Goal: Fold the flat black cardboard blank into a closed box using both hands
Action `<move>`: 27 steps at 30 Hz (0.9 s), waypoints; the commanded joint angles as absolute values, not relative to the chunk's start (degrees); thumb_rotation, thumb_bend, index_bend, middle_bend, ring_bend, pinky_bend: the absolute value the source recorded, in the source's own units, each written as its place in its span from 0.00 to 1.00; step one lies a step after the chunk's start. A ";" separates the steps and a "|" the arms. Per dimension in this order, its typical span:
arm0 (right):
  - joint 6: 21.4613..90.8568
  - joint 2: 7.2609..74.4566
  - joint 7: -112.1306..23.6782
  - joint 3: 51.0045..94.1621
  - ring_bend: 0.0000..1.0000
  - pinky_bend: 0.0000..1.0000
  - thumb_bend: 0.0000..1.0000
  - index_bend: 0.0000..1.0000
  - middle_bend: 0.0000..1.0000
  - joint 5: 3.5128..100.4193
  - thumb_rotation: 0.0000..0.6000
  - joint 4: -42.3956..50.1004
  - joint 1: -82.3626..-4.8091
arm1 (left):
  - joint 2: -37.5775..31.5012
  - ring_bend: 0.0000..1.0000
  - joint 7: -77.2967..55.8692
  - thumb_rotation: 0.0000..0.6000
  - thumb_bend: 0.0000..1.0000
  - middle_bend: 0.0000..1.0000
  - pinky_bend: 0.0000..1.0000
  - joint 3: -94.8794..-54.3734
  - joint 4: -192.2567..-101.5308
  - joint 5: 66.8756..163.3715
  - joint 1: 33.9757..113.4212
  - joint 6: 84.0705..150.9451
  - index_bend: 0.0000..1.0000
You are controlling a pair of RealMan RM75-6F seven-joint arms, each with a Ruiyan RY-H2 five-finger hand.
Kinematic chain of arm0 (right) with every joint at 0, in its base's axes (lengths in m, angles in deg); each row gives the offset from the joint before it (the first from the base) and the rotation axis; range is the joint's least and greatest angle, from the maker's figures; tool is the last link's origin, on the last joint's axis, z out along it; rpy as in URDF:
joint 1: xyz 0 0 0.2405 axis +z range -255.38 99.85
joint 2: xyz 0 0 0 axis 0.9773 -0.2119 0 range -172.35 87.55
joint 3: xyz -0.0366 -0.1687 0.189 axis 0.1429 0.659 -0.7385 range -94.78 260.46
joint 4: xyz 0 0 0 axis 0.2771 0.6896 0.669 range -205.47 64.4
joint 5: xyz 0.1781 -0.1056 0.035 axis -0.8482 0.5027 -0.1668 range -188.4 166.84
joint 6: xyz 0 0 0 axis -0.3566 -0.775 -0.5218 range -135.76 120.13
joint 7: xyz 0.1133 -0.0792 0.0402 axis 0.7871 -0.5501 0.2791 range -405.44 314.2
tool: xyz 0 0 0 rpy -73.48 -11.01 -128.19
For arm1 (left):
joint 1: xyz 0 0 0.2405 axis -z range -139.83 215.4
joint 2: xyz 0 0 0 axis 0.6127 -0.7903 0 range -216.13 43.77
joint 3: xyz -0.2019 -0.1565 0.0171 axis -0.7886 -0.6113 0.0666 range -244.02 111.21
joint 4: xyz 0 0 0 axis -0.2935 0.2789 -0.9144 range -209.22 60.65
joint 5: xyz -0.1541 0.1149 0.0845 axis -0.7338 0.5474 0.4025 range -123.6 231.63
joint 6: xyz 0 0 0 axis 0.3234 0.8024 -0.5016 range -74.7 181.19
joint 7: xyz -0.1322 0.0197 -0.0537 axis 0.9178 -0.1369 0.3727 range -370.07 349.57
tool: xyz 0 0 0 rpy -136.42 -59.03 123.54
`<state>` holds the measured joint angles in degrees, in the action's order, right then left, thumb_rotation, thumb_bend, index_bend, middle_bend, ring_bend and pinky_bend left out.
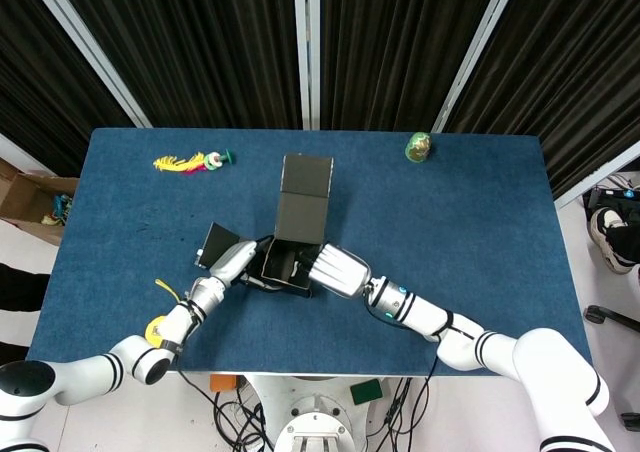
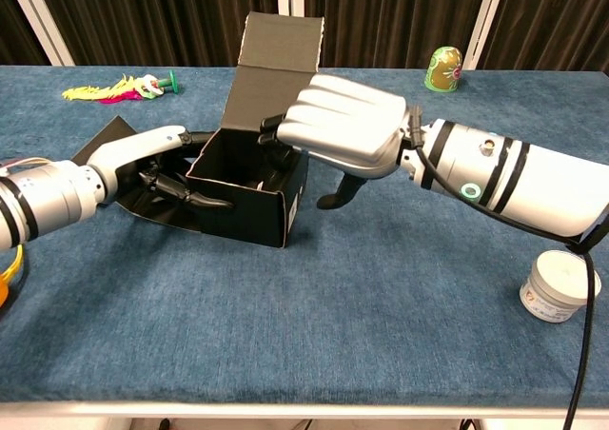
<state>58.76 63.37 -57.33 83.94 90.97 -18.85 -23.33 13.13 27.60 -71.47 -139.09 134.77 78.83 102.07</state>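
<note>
Two views, head and chest, of one blue-clothed table point(image 1: 480, 222) point(image 2: 314, 316). Largest on it: black cardboard box point(image 1: 292, 257) point(image 2: 249, 187), partly erected, about midway between the front and far edges and a little left of centre; walls up, top open, lid flap point(image 1: 304, 197) point(image 2: 271, 68) tilted back toward the far edge; side flap point(image 1: 215, 242) point(image 2: 107, 137) splayed out low on the left.

Right hand point(image 1: 335, 270) point(image 2: 347, 130) over the box's right wall; fingers point(image 2: 285, 126) pressed together and curled down over the rim into the cavity; thumb point(image 2: 341, 194) outside the wall, pointing down, apparently just clear of it. Grip on the wall not confirmed: impossible to tell from either view.

Left hand point(image 1: 232, 262) point(image 2: 157, 164) at the box's left side, above the splayed flap; upper finger stretched along the left rim, dark fingers point(image 2: 195, 199) spread and lying against the front-left wall. Pressing or merely touching: impossible to tell.

Smaller items, well apart from the box: white round jar point(image 2: 559, 285) at the near right, chest view only; green and yellow egg-shaped figure point(image 1: 418, 148) point(image 2: 442, 68) at the far right edge; yellow and pink feathered toy point(image 1: 190, 161) point(image 2: 119, 88) at the far left; yellow object on the table beneath the left forearm.
</note>
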 commanded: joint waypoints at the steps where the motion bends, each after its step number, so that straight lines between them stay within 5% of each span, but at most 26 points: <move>1: 57.13 63.26 -57.97 84.38 0.89 0.94 0.05 0.48 0.39 90.76 1.00 -18.38 -23.17 | 13.23 0.64 27.51 0.82 0.01 0.53 0.89 -71.55 -138.94 134.62 78.82 101.87 0.53; 13: 53.94 61.35 -59.49 84.76 0.92 0.97 0.05 0.62 0.51 90.50 1.00 -15.00 -22.94 | 14.14 0.65 26.93 0.87 0.00 0.58 0.89 -72.08 -138.15 134.11 78.56 101.90 0.60; 27: 50.74 60.09 -60.98 83.62 0.96 1.00 0.07 1.00 0.81 89.47 1.00 -13.08 -21.89 | 14.30 0.66 27.14 0.88 0.03 0.58 0.89 -73.05 -138.41 132.86 77.90 101.88 0.60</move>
